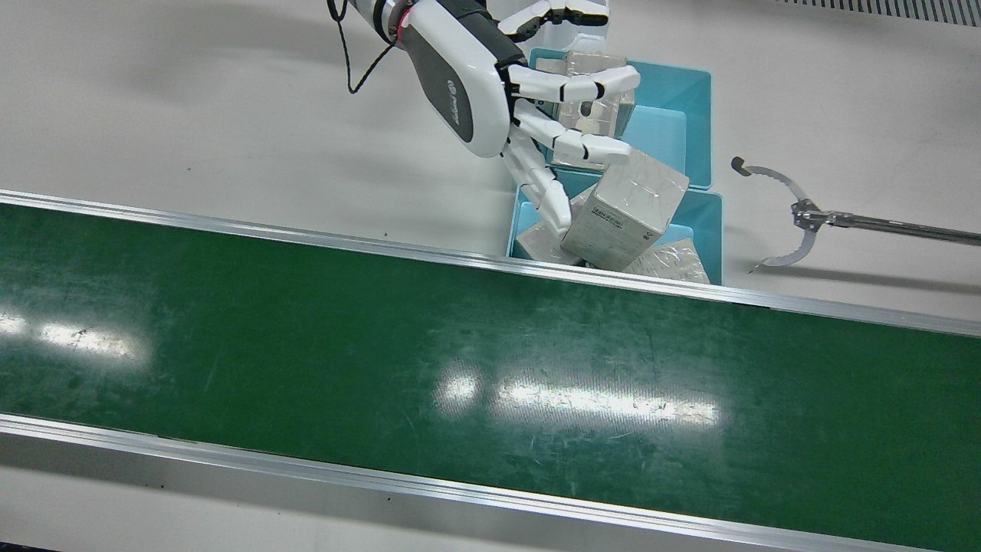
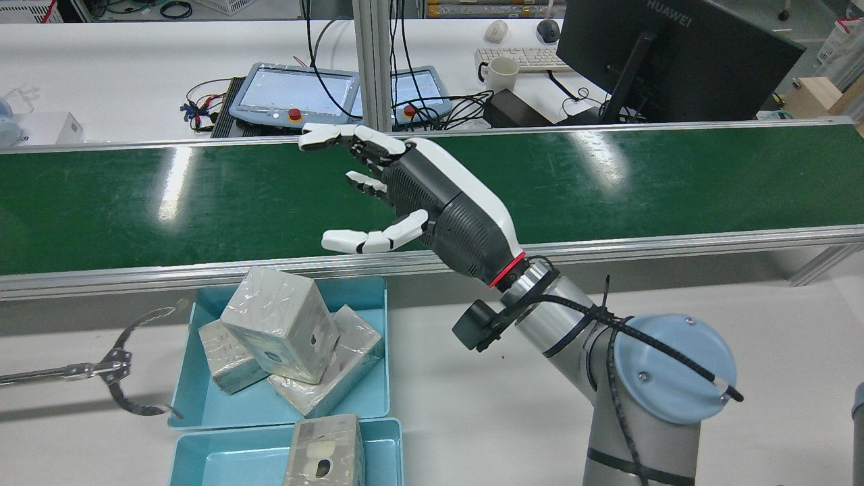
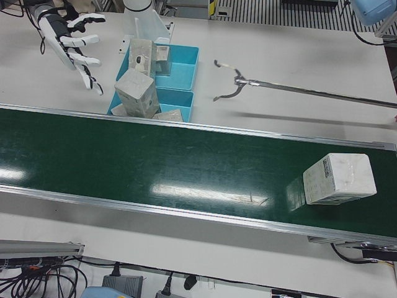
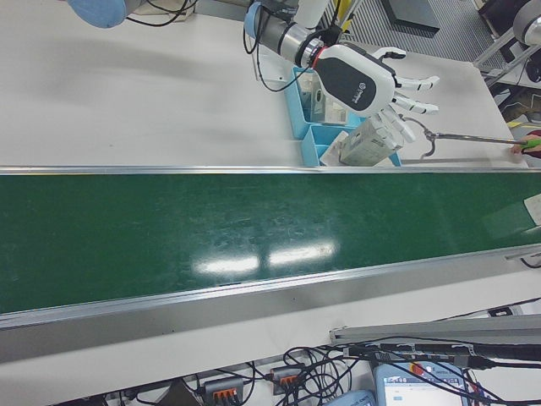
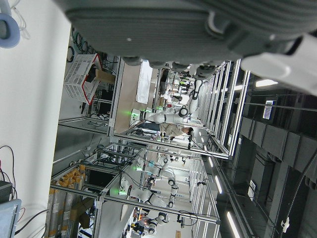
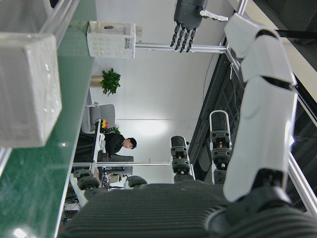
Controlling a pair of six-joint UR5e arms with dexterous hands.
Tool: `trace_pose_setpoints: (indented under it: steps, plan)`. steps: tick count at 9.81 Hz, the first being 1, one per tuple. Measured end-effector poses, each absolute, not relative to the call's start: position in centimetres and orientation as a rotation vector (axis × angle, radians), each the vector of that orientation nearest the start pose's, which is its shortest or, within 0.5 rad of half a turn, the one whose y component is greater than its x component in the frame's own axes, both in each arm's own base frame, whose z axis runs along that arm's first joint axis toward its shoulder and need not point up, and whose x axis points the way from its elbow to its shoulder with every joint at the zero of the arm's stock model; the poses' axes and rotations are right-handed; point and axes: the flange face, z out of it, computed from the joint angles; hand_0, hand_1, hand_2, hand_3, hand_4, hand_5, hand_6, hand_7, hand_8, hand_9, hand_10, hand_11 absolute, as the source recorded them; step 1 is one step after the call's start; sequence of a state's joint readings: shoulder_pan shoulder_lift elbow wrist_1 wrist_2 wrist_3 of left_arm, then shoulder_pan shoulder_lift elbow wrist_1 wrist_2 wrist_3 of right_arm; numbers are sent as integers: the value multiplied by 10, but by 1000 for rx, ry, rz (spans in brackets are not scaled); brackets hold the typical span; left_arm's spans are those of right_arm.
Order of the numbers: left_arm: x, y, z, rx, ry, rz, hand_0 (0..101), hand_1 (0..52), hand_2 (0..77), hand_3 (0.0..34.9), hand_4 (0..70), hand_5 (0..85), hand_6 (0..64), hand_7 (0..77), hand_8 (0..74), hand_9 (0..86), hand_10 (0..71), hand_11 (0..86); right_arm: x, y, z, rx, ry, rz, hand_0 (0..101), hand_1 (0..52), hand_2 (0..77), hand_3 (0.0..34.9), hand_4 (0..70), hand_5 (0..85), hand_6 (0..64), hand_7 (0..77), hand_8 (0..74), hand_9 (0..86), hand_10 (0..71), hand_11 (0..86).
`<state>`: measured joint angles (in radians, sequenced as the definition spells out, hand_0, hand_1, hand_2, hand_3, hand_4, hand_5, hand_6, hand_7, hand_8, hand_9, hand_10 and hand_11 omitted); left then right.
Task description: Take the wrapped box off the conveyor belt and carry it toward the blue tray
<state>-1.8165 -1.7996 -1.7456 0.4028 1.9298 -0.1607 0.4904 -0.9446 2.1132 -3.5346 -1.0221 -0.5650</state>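
A wrapped box (image 3: 339, 179) lies on the green conveyor belt (image 1: 383, 345) at its far end; the right hand view shows the box (image 6: 111, 39) small and distant. My right hand (image 2: 418, 196) hovers open with fingers spread, over the belt's rail beside the blue trays (image 2: 182, 405), holding nothing. Below it another wrapped box (image 2: 280, 331) leans tilted on top of others inside the nearer tray, apart from the fingers (image 1: 571, 146). My left hand (image 6: 187, 22) hangs far off with straight fingers and nothing in it.
A second blue tray (image 1: 690, 100) holds two more wrapped boxes (image 2: 324, 449). A metal reacher claw (image 1: 797, 218) on a long rod is held by a person above the white table beside the trays. Monitors, pendants and cables sit beyond the belt in the rear view.
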Motion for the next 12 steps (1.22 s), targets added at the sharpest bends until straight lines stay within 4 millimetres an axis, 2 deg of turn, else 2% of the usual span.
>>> trace_pose_setpoints:
  steps: [1, 2, 3, 4, 5, 6, 7, 8, 10, 11, 12]
  plan:
    - [-229, -510, 522, -306, 2225, -2244, 0, 0, 5, 0, 0, 5, 0, 5, 5, 0, 5, 0, -359, -427, 161, 356, 2970, -1480, 464, 158, 273, 305, 218, 251, 0, 169, 0, 16, 38, 60]
    - [-229, -510, 522, -306, 2225, -2244, 0, 0, 5, 0, 0, 5, 0, 5, 0, 5, 0, 0, -339, -442, 174, 318, 2952, -1512, 464, 158, 273, 305, 218, 251, 0, 169, 0, 16, 38, 60]
    - [-229, -510, 522, -306, 2225, -2244, 0, 0, 5, 0, 0, 5, 0, 5, 0, 5, 0, 0, -314, -461, 195, 270, 2925, -1561, 443, 136, 284, 305, 213, 245, 0, 158, 0, 11, 33, 60]
    - [-229, -510, 522, -306, 2225, -2244, 0, 0, 11, 0, 0, 5, 0, 5, 0, 5, 0, 0, -289, -478, 214, 212, 2898, -1606, 444, 136, 256, 305, 191, 207, 0, 142, 0, 11, 38, 60]
    - [-229, -510, 522, -306, 2225, -2244, 0, 0, 5, 0, 0, 5, 0, 5, 5, 0, 5, 0, -268, -490, 230, 167, 2875, -1642, 444, 136, 256, 305, 191, 207, 0, 142, 0, 11, 38, 60]
    - [-229, -510, 522, -306, 2225, -2244, 0, 0, 11, 0, 0, 5, 0, 5, 5, 0, 5, 0, -251, -500, 243, 132, 2851, -1672, 452, 82, 65, 305, 158, 153, 0, 142, 0, 11, 0, 27]
    - [-229, -510, 522, -306, 2225, -2244, 0, 0, 11, 0, 0, 5, 0, 5, 5, 0, 0, 0, -240, -508, 254, 111, 2826, -1706, 452, 82, 65, 305, 158, 153, 0, 142, 0, 11, 0, 27]
    - [-229, -510, 522, -306, 2225, -2244, 0, 0, 11, 0, 0, 5, 0, 5, 5, 0, 5, 0, -234, -517, 265, 106, 2798, -1743, 426, 76, 44, 305, 109, 98, 0, 142, 0, 11, 5, 22]
    - [-229, -510, 522, -306, 2225, -2244, 0, 0, 11, 0, 0, 5, 0, 5, 5, 0, 0, 0, -234, -531, 285, 121, 2745, -1811, 413, 76, 71, 305, 104, 169, 0, 169, 0, 16, 5, 22]
    - [-229, -510, 522, -307, 2225, -2244, 0, 0, 5, 0, 0, 5, 0, 5, 5, 0, 0, 0, -235, -534, 290, 124, 2731, -1828, 412, 82, 109, 305, 142, 196, 0, 180, 0, 16, 5, 16]
    - [-229, -510, 522, -306, 2225, -2244, 0, 0, 5, 0, 0, 5, 0, 5, 5, 0, 0, 0, -236, -537, 294, 121, 2720, -1847, 412, 82, 109, 305, 142, 196, 0, 180, 0, 16, 5, 16]
